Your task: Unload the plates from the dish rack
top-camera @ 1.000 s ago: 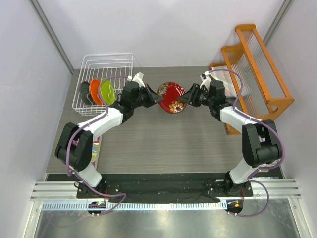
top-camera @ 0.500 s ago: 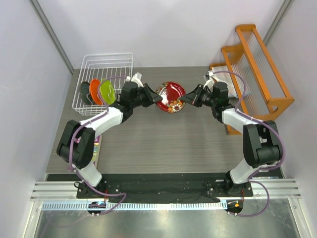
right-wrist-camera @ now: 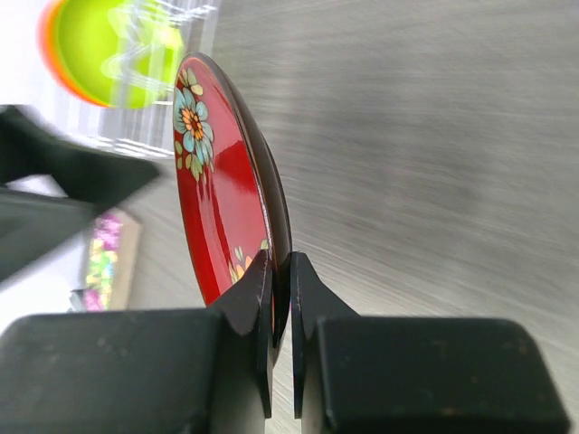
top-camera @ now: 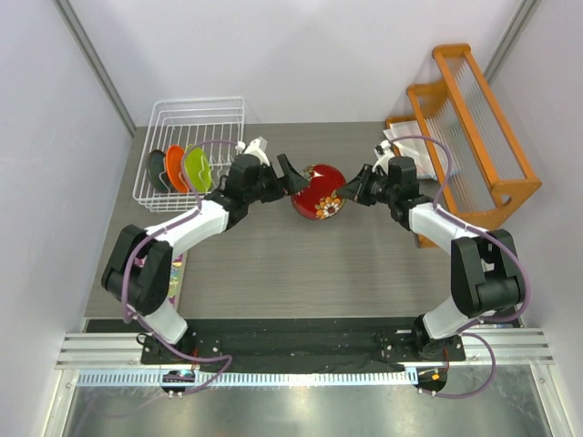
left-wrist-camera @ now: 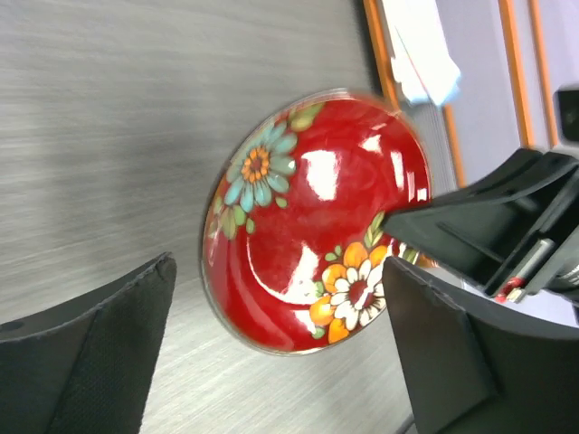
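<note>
Red plate (top-camera: 318,192) on edge, rim pinched by right gripper (right-wrist-camera: 280,271)
Left gripper (top-camera: 293,177) gapes wide just left of it, mid-table

The lime green plate (right-wrist-camera: 86,45) is blurred, cut by the top edge.

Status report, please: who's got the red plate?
Right tool shut on red plate rim. Left tool open. Three plates in dish rack. No obstruction seen.

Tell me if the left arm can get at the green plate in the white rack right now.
Probably yes. The left claw is open and holds nothing; the right claw grips the red plate. The green plate stands outermost in the rack, right beside that arm, nothing between.
</note>
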Controlling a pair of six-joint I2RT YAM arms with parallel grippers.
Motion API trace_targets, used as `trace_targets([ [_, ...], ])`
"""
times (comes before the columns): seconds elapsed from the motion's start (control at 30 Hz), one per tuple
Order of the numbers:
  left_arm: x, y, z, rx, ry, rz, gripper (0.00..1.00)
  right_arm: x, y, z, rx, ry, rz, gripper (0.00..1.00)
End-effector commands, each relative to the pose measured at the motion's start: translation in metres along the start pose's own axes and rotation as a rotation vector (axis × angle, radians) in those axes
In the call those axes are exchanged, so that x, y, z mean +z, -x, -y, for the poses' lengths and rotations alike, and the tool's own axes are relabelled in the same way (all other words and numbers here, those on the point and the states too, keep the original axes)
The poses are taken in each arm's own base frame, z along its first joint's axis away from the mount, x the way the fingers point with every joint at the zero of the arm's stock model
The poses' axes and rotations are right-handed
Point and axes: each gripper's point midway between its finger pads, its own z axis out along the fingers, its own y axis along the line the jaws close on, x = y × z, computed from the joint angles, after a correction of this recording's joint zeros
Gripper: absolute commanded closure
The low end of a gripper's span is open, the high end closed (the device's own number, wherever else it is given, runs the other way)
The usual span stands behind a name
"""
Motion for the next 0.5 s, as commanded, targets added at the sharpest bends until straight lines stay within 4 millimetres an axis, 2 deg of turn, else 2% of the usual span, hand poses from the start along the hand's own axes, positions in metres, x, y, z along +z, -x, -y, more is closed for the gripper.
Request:
trace_targets([
  [0.0, -0.032, 0.041, 0.007, 0.154, 0.077, 0.148, 0.02, -0.014, 0.023, 0.001, -0.047, -0.026, 0.08, 0.99],
  [0.03, -0.036, 0.043, 0.004, 0.174, 0.099, 0.151, 0.01, -0.015, 0.021, 0.003, -0.045, -0.032, 0.077, 0.99],
  [0.07, -0.041, 0.054, -0.006, 0.195, 0.167, 0.201, 0.01, -0.015, 0.021, 0.006, -0.042, -0.036, 0.073, 0.99],
  [0.1, -0.047, 0.055, -0.015, 0.211, 0.219, 0.204, 0.0, -0.015, 0.02, 0.008, -0.038, -0.039, 0.066, 0.99],
  [0.13, -0.056, 0.064, -0.015, 0.25, 0.242, 0.231, 0.01, -0.013, 0.015, 0.012, -0.031, -0.043, 0.053, 0.99],
  [0.27, -0.089, 0.092, -0.039, 0.329, 0.441, 0.343, 0.01, -0.008, 0.003, 0.022, -0.014, -0.054, 0.015, 0.99],
  [0.4, -0.118, 0.113, -0.053, 0.394, 0.584, 0.429, 0.01, -0.001, -0.013, 0.034, 0.014, -0.065, -0.037, 0.99],
  [0.47, -0.124, 0.119, -0.057, 0.432, 0.622, 0.443, 0.01, 0.002, -0.017, 0.038, 0.024, -0.07, -0.053, 0.99],
])
